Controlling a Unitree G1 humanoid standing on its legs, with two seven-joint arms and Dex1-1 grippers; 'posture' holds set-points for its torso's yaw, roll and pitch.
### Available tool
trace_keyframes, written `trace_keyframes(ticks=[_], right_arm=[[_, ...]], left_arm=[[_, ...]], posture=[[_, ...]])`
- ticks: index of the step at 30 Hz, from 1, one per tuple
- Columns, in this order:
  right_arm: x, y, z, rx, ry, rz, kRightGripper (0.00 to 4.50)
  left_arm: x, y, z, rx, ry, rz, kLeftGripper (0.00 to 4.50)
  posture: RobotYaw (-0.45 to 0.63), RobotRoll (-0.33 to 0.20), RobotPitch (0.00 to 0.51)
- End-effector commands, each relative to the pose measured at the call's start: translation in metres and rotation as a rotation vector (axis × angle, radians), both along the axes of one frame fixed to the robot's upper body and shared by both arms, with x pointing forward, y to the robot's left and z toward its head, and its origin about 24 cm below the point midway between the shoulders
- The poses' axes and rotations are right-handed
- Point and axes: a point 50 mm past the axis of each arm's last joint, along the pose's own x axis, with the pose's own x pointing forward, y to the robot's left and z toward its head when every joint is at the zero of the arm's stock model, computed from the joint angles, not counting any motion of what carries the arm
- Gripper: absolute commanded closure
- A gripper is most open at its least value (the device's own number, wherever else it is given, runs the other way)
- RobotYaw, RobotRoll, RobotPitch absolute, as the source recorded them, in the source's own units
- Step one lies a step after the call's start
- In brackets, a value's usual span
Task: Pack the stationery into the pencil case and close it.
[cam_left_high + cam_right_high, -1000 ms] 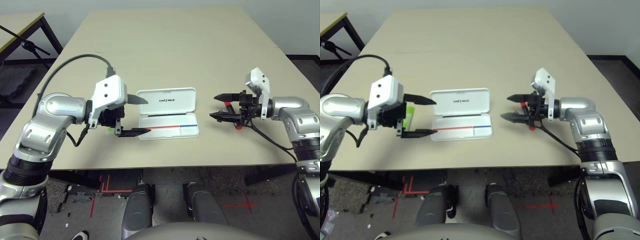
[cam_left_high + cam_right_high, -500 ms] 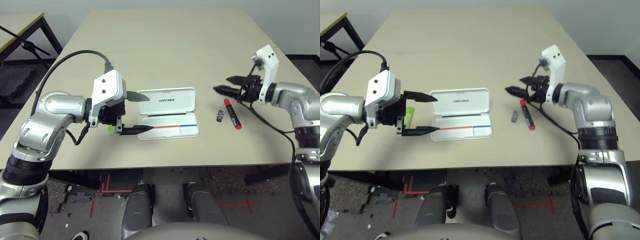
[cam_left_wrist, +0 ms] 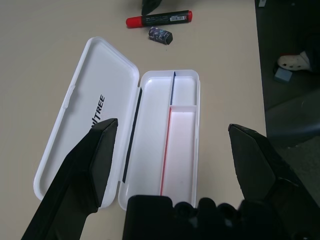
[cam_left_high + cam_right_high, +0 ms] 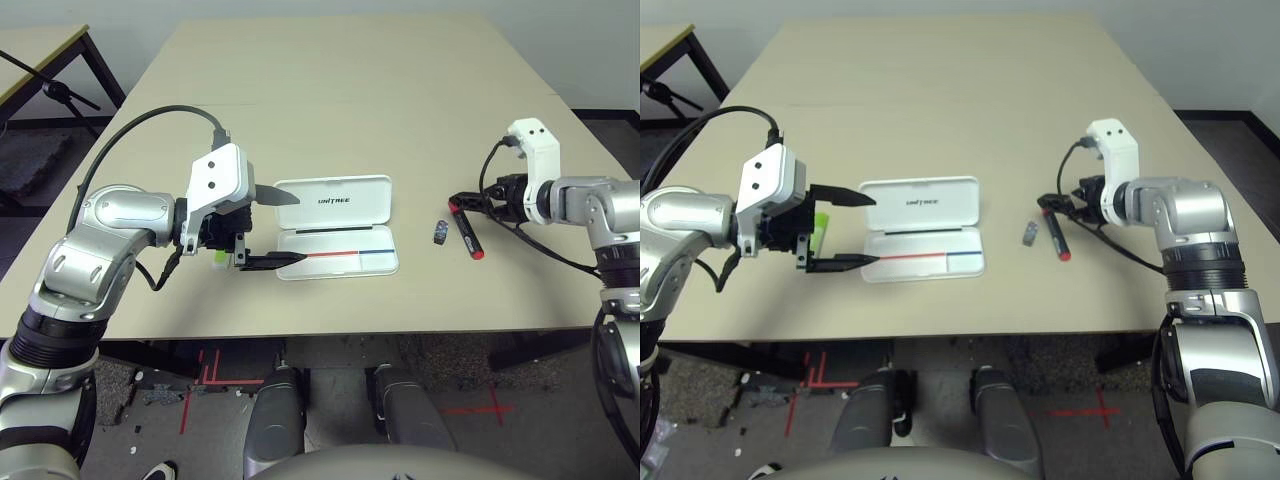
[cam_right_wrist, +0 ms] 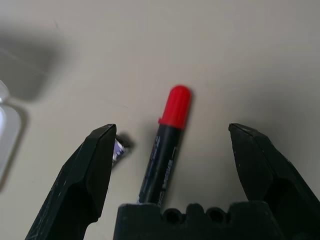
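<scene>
Nothing has yet been packed: all three compartments of the pencil case (image 4: 336,236) are seen bare in the left wrist view, and the lid is laid flat open on the far side of the tray. Nearest the robot's left side, the left gripper (image 4: 284,228) is held with its fingers spread wide at the left end of the case, with nothing between them. Just behind it a sliver of lime green is glimpsed, probably the highlighter (image 4: 819,229), though most of it is hidden by the wrist. On the right, well apart from the case, the red marker (image 4: 465,228) and the small dark block (image 4: 440,232) are lying on the table (image 4: 350,90). The right gripper (image 5: 172,150) is poised over the marker, fingers wide on either side, not yet closed. All three items remain to be loaded, and the lid remains to be shut.
</scene>
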Motion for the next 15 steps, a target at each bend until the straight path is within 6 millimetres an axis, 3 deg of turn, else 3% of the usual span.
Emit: trace_keyframes(ticks=[1,12,15], right_arm=[[-0.005,-0.005,-0.013,-0.016,0.054,-0.010,0.00],[-0.004,-0.006,-0.028,-0.016,0.085,-0.034,0.00],[-0.002,-0.011,-0.027,-0.023,0.072,-0.058,0.59]], left_arm=[[0.000,-0.001,-0.003,0.023,0.000,-0.001,0.03],[0.000,-0.003,-0.003,0.021,-0.004,-0.004,0.03],[-0.001,-0.004,-0.002,0.020,-0.003,-0.003,0.00]], posture=[[-0.03,0.000,0.087],[-0.03,0.000,0.090],[-0.02,0.000,0.090]])
